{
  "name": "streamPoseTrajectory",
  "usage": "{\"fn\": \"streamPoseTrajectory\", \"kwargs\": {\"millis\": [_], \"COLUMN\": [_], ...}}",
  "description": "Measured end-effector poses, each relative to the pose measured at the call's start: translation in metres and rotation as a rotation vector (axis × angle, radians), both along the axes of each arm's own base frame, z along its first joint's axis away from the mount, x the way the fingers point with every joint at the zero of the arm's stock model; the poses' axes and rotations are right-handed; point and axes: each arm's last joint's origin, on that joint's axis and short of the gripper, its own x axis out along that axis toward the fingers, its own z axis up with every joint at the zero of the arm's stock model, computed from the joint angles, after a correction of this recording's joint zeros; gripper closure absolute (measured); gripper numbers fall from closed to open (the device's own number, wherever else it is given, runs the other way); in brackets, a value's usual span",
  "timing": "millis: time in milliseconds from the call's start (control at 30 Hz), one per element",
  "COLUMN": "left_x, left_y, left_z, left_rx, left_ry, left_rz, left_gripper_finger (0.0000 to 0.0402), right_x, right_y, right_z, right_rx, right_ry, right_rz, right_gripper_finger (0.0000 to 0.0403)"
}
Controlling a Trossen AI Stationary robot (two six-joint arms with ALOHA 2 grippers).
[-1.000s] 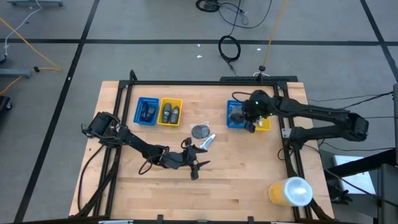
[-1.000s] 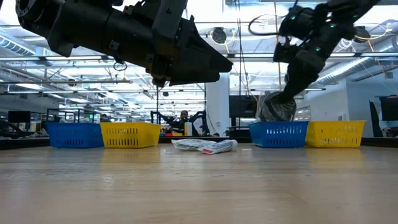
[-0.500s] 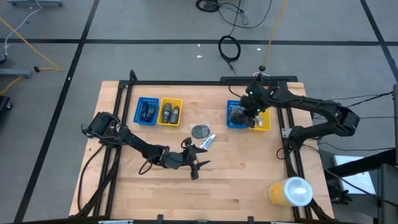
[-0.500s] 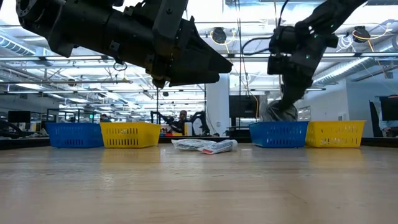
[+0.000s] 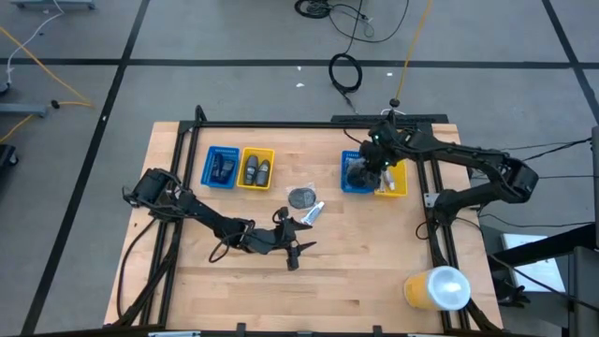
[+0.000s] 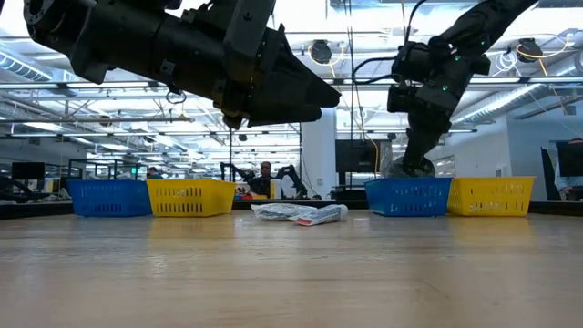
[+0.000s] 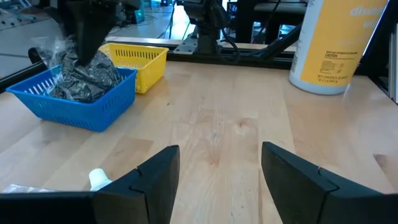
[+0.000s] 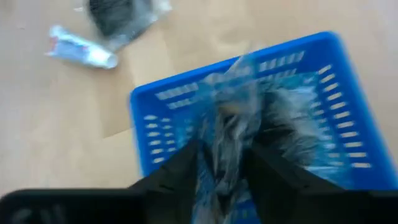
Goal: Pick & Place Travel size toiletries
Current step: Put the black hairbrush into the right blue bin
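Observation:
My right gripper (image 5: 363,172) reaches down into the right blue tray (image 5: 348,183) and is opening on a round grey clear-wrapped disc (image 8: 273,134), which lies in that tray. The disc also shows in the left wrist view (image 7: 84,81). A second wrapped disc (image 5: 301,197) and a small white tube (image 5: 314,211) lie flat on the table's middle. My left gripper (image 5: 298,251) hangs open and empty above the table, nearer than those two; its fingers show in the left wrist view (image 7: 214,180). My right gripper is letting go of the crumpled clear wrap (image 8: 227,134) of the disc between its two fingers, coming from above and pointing down. The disc's grey body rests inside the blue tray, with the wrap sticking up at the fingers. One layer or several, I cannot tell.
A yellow tray (image 5: 395,181) stands right of the blue one. A blue tray (image 5: 222,168) and a yellow tray (image 5: 255,169) with dark pieces stand at the far left. A big yellow cylinder with a white top (image 5: 438,288) lies at the near right corner.
My right gripper has gone down and a little toward the table's far edge over the right blue tray. The wrapped disc, held above the tray's rim a second ago, has sunk into the tray.

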Motion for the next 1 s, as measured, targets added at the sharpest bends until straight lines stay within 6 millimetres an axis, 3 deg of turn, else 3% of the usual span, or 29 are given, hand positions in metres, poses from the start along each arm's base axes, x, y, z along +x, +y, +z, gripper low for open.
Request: {"fn": "streamPoseTrajectory", "kwargs": {"millis": [200,333,467,600,800,1000], "left_x": [0.0,0.0,0.0,0.0,0.0,0.001], "left_y": [0.0,0.0,0.0,0.0,0.001,0.003], "left_z": [-0.001,-0.001,-0.001,-0.001,-0.001,-0.001], "left_rx": [0.003,0.004,0.004,0.003,-0.004,-0.006], "left_ry": [0.007,0.012,0.012,0.012,0.011,0.011], "left_rz": [0.0,0.0,0.0,0.001,0.006,0.011], "left_gripper_finger": [0.0176,0.0176,0.0176,0.0176,0.0176,0.0176], "right_x": [-0.002,-0.005,-0.005,-0.006,-0.007,0.009], "right_y": [-0.007,-0.003,0.013,0.027,0.029,0.022], "right_z": [0.012,0.024,0.028,0.023,0.013,-0.003], "right_rx": [-0.252,-0.316,-0.282,-0.25,-0.29,-0.28], "right_ry": [0.033,-0.003,-0.005,0.099,0.233,0.245], "right_rz": [-0.122,-0.14,-0.117,-0.185,-0.298,-0.251], "right_gripper_finger": [0.0205,0.02,0.0234,0.0293,0.0385,0.0388]}}
